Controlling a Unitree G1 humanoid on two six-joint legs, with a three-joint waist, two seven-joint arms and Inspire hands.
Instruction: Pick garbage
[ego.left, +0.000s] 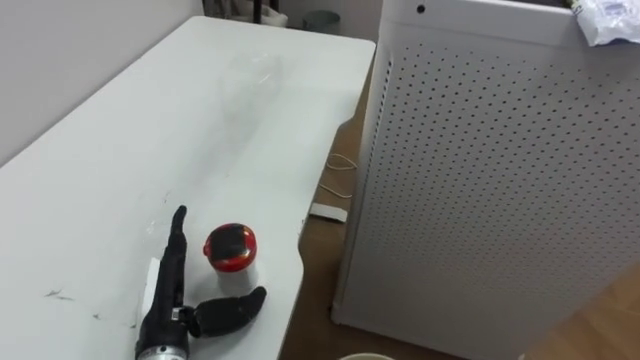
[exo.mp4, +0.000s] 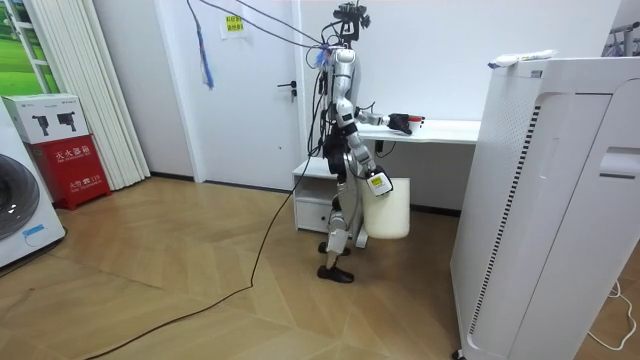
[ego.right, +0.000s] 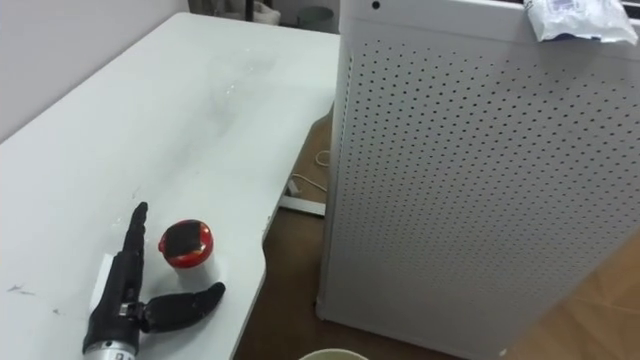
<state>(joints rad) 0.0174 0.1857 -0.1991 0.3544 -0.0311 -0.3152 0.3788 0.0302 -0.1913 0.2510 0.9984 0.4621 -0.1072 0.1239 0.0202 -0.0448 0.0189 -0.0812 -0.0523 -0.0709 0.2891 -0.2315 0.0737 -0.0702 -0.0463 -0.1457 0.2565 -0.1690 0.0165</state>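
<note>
Robot stands at the near end of a white worktop (ego.left: 150, 130), facing it, per the room view.

Left hand (ego.left: 168, 298) lies low on the worktop. Its fingers (ego.left: 177, 240) are straight and pressed together, pointing away from the robot, with the thumb swung out to the side. Wrist cut off by the bottom edge.

Garbage: a small red-topped cup (ego.left: 230, 248) stands upright on the worktop near its front edge, in the crook between fingers and thumb. Nothing curls round it; the fingers do not touch it.

Right hand (exo.mp4: 377, 182) hangs at the robot's side against a white bucket (exo.mp4: 390, 210); too small to read its fingers.

A crumpled wrapper (ego.left: 608, 20) lies on top of the white perforated cabinet (ego.left: 500, 180), partly cut off by the frame.
</note>
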